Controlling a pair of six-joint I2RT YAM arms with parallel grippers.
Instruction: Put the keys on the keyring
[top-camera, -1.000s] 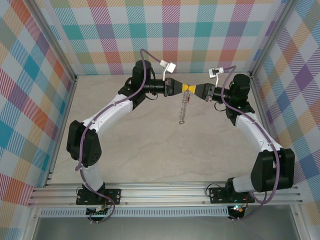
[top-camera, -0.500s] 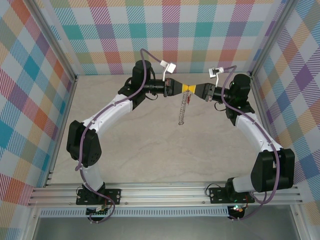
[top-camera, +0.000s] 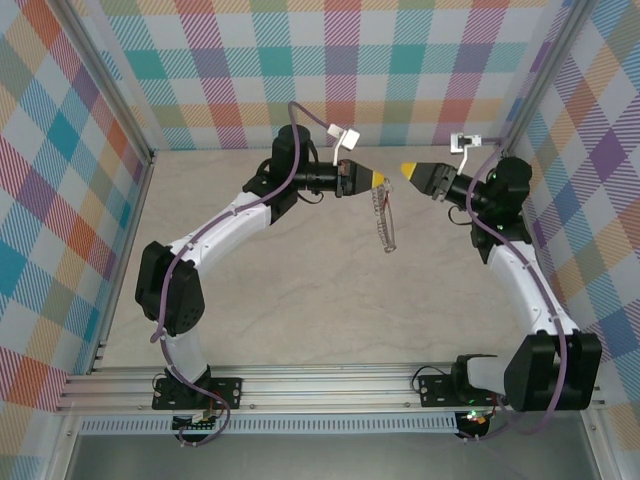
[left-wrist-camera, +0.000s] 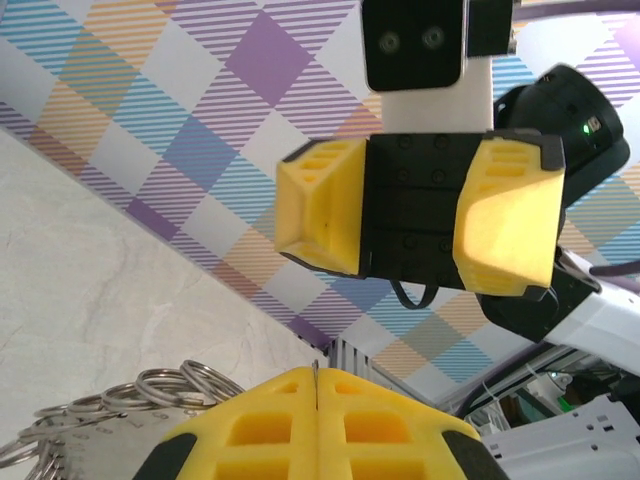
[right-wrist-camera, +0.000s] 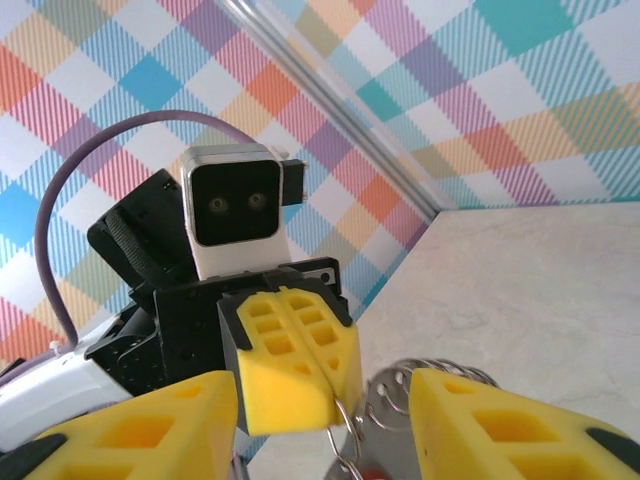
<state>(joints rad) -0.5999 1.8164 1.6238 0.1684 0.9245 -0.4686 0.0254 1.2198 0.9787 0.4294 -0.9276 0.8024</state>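
Plaid walls (top-camera: 400, 60) close round a pale stone-look tabletop (top-camera: 300, 300). Over its far end the left gripper (top-camera: 376, 180) has its yellow pads (left-wrist-camera: 280, 430) pressed together on a thin silver-grey metal link chain (top-camera: 384, 225), which dangles at a slant. The right gripper (top-camera: 406, 168) faces it, near but apart, jaws spread. The chain's rings are cut off at both wrist views' lower edges. Whether the tiny red-headed key hangs there, I cannot tell.
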